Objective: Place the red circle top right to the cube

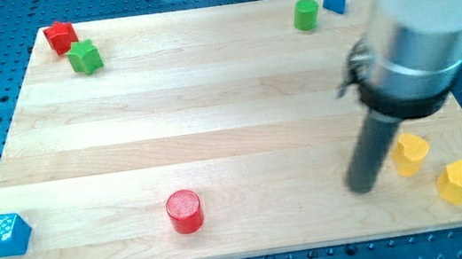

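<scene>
Currently: push not begun; my tip (363, 187) stands far from the red circle (185, 212).

Red circle sits near the counter's (208, 88) bottom edge, left of centre; blue cube (4, 234) at the bottom-left corner, well apart to the circle's left. Circle is level with the cube, not up and right of it, so the placement looks undone by my judgement. My tip rests down on the counter at the view's right, just left of the yellow heart-like block (410, 153) and near the yellow hexagon (460, 181). No claw on this rig, so no open or closed state to record. Remaining: cross leftward to the circle, then nudge it toward the cube's upper right.
</scene>
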### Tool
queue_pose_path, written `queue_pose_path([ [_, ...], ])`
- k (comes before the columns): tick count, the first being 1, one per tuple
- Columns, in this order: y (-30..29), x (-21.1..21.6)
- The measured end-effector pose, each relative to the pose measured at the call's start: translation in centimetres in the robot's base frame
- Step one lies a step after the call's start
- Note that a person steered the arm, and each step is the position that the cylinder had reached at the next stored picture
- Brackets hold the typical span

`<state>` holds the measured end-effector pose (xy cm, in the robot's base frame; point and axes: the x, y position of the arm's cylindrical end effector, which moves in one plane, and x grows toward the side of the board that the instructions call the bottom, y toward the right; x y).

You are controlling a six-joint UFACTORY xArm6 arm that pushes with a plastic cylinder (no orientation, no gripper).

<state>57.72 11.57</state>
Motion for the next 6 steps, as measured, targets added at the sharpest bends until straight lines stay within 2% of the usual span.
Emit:
queue_pose_path([
  [1, -7.2, 2.8],
  [3, -15.5, 2.4],
  [5, -20.1, -0.9],
  [6, -19.4, -1.1],
])
